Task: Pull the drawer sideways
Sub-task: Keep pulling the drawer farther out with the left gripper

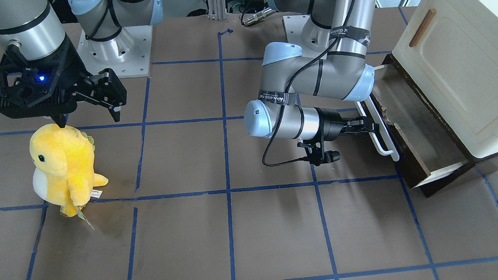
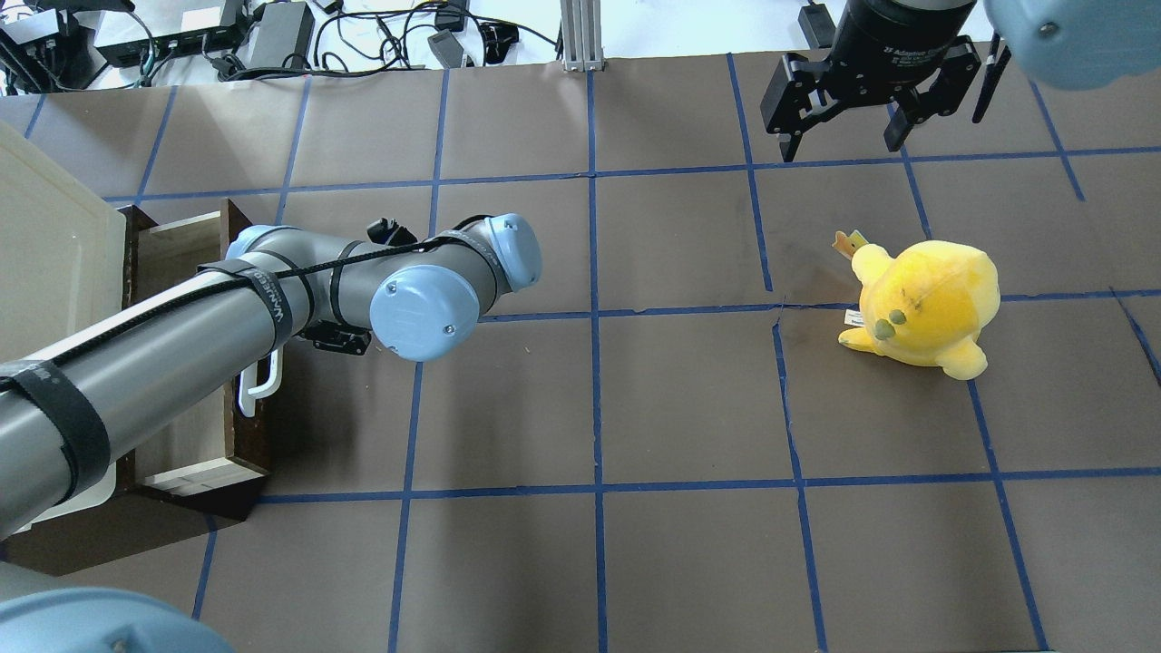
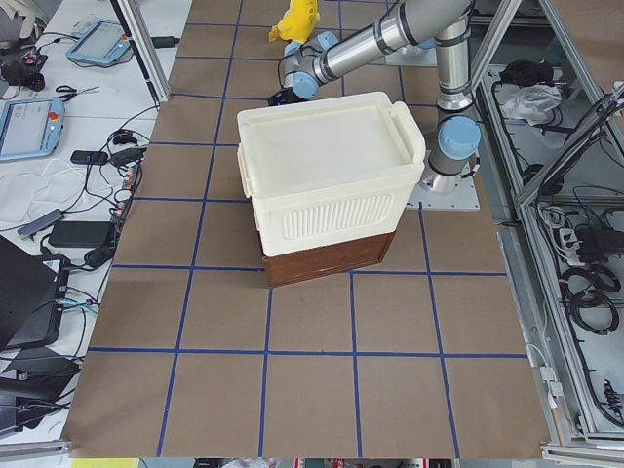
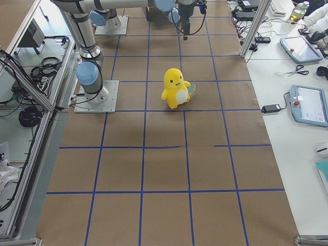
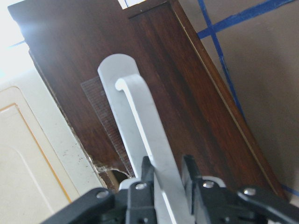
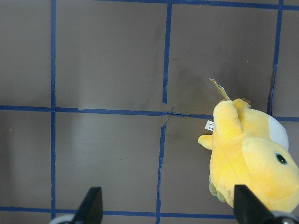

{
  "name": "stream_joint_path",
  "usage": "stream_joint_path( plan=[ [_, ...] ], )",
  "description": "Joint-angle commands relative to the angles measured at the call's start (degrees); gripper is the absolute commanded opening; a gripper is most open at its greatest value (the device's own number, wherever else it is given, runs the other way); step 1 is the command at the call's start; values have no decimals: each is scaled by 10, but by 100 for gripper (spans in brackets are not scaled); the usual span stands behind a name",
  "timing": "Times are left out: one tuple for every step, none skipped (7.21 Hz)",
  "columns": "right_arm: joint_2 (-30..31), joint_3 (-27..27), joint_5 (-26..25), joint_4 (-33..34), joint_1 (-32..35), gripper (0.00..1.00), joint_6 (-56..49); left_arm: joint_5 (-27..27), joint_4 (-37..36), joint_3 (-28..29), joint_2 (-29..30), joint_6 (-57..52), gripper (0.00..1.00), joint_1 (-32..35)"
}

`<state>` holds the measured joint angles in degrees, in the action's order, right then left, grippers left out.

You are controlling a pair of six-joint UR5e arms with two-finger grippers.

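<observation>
The dark brown wooden drawer (image 1: 411, 144) stands partly pulled out from under the cream-white cabinet (image 1: 471, 57). Its pale inner sides show in the overhead view (image 2: 181, 272). The long white bar handle (image 1: 381, 135) runs along its front. My left gripper (image 1: 371, 125) is shut on this handle. In the left wrist view the fingers (image 5: 140, 186) clamp the white bar (image 5: 140, 112) against the dark front (image 5: 177, 93). My right gripper (image 1: 89, 115) is open and empty, hanging above the table far from the drawer (image 2: 839, 136).
A yellow plush toy (image 1: 64, 167) stands upright on the brown table just below the right gripper, and also shows in the right wrist view (image 6: 247, 158). Blue tape lines grid the table (image 1: 239, 231). The cabinet door has a small brown handle (image 1: 422, 28).
</observation>
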<state>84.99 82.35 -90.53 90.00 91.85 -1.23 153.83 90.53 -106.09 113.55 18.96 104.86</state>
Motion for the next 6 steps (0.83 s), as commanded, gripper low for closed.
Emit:
stream_joint_path(
  plan=[
    [0,0,0,0,0,100,0,1,0,1,0,0,0,3],
    [0,0,0,0,0,100,0,1,0,0,0,0,0,3],
    [0,0,0,0,0,100,0,2,-1,1,0,-1,0,3],
    [0,0,0,0,0,100,0,2,-1,1,0,-1,0,6],
    [0,0,0,0,0,100,-1,2,-1,1,0,0,0,7],
    [0,0,0,0,0,100,0,2,-1,1,0,-1,0,9]
  ],
)
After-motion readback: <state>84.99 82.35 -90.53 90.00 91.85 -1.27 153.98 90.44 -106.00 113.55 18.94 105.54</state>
